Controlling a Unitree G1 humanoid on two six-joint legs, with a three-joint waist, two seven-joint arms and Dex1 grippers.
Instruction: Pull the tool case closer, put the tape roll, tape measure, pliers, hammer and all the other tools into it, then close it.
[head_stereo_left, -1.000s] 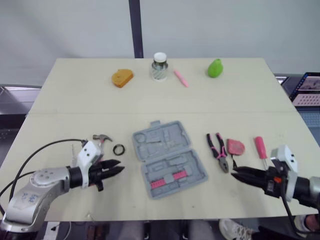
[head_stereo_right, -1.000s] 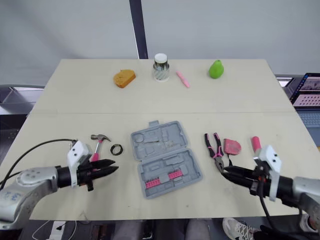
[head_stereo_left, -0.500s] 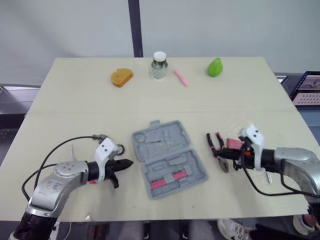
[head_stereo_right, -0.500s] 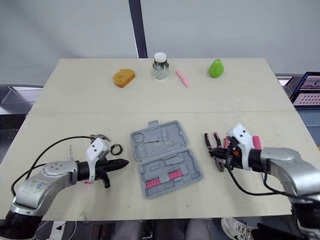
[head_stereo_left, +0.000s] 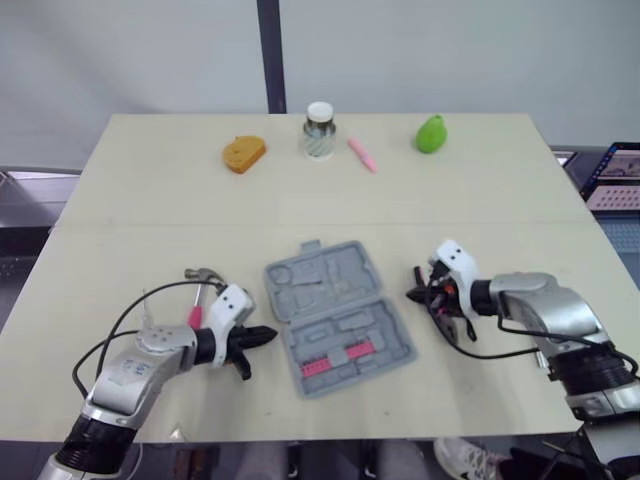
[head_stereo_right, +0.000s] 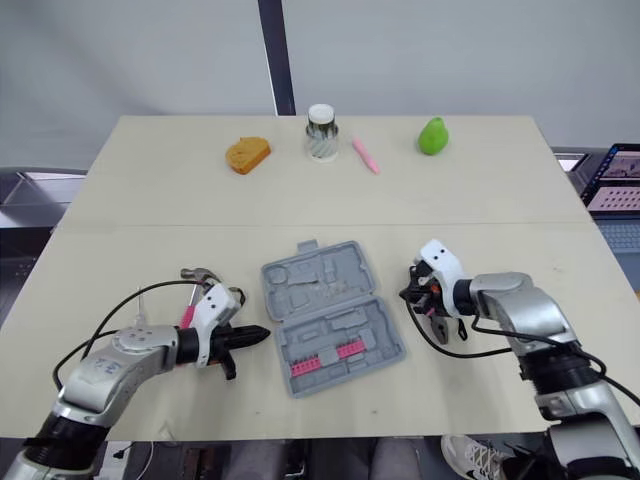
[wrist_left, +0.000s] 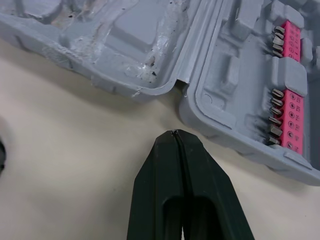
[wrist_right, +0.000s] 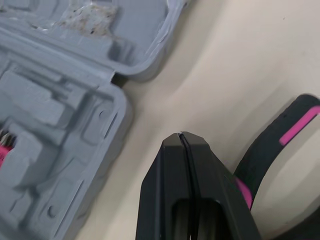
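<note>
Plainly, the left fingers (wrist_left: 170, 165) are pressed together, their tip just beside the hinge notch of the open grey tool case (head_stereo_left: 340, 315); the right fingers (wrist_right: 172, 170), likewise pressed together, point at its right side, over the pliers (wrist_right: 295, 131); the case lies midway along the counter's (head_stereo_left: 150, 200) front edge; shut tips could skid off the rim, spinning the case or dragging the pliers; no legible writing

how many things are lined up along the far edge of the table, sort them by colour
orange: 1, the orange lump
clear with a white lid: 1, the jar
pink: 1, the pink marker
green: 1, the green pear shape
total: 4
</note>
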